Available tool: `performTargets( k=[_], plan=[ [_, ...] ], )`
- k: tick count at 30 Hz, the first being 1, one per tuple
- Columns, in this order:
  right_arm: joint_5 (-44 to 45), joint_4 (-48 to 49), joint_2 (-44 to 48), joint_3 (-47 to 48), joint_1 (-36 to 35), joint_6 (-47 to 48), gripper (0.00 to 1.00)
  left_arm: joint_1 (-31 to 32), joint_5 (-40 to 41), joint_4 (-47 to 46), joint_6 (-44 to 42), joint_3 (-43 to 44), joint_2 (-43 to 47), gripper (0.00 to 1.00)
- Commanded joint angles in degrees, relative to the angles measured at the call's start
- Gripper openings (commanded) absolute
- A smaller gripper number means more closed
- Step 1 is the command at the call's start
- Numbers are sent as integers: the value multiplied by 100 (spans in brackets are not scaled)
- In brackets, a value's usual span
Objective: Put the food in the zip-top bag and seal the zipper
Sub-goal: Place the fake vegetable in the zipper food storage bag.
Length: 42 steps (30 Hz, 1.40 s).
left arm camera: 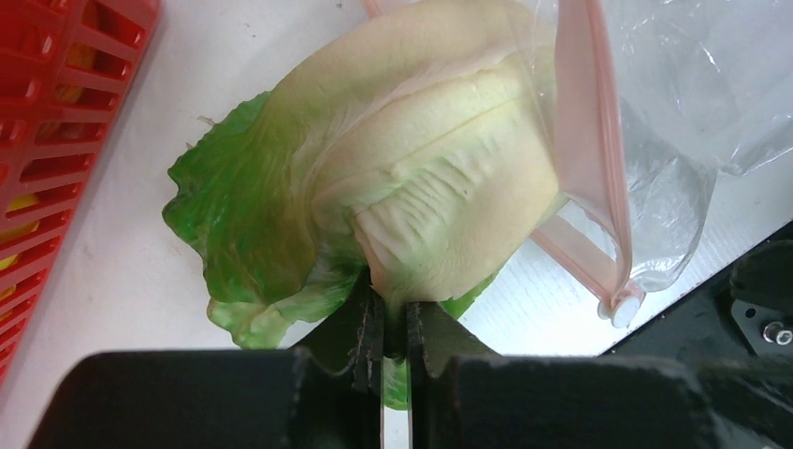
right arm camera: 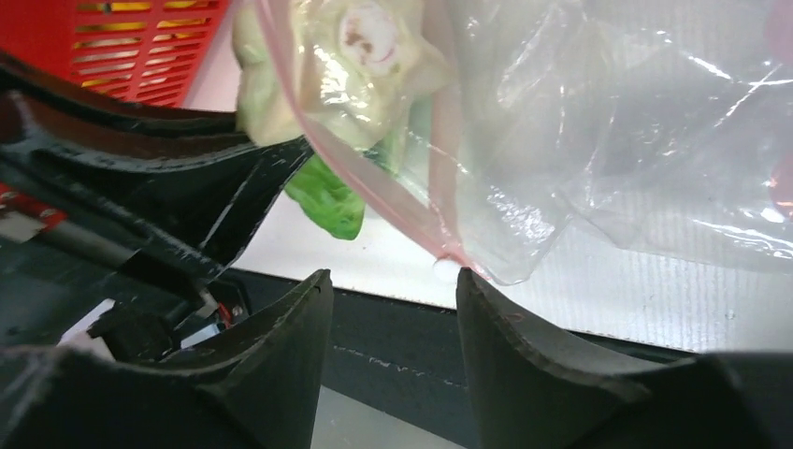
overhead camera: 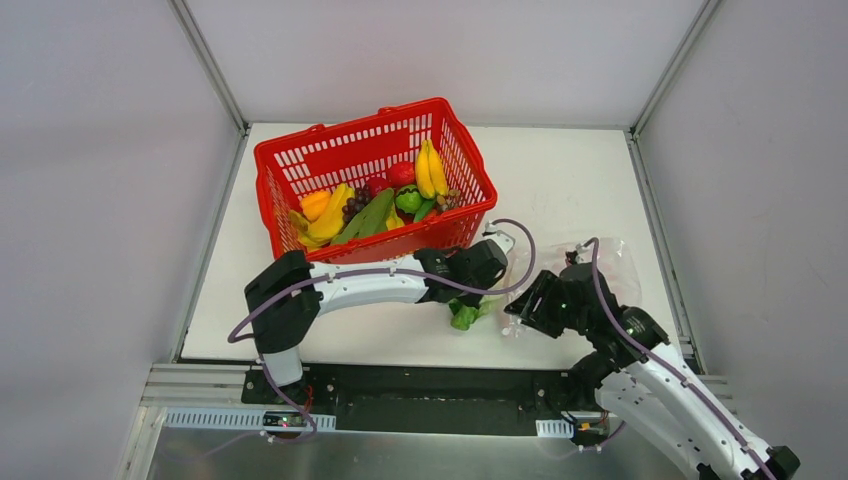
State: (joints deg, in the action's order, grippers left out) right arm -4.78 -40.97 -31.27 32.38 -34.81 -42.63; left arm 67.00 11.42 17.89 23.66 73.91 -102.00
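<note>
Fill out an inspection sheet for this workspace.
Surface: white table, carrying basket and bag.
Job's things: lettuce, pale end at the bag mouth; zipper unsealed; other food, including bananas, in the red basket.
Clutter: nothing seen.
Grippers: left gripper shut on a lettuce leaf; right gripper open, empty, above the bag corner.
Cables: purple cables looping along both arms.
Surroundings: grey walls, metal frame.
</note>
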Motion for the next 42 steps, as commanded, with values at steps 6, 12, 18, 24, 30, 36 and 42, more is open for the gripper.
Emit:
performTargets(
  k=[6, 12, 18, 24, 30, 36, 42],
  plan=[
    [1579, 927, -366, -539, -843, -482, 46, -96, -220, 96, -18, 331, -122, 0],
    [2386, 1176, -826, -503, -1357, -530, 39, -107, -280, 191, -60, 430, -195, 0],
    [3405, 1005, -1220, -442, -1870, -603, 27, -126, -452, 268, -178, 532, -292, 0],
    [3871, 1251, -1616, -421, -2448, -630, 0, -134, -604, 307, -287, 596, -338, 0],
    [4135, 1270, -1852, -261, -2938, -519, 0, -156, -663, 455, -305, 776, -458, 0],
    [3632, 2024, -1644, -428, -3604, 140, 0, -250, -922, 481, -359, 892, -349, 0],
    [3456, 2189, -621, -793, -3658, 611, 0, -302, -1858, 208, -733, 391, 48, 0]
  ],
)
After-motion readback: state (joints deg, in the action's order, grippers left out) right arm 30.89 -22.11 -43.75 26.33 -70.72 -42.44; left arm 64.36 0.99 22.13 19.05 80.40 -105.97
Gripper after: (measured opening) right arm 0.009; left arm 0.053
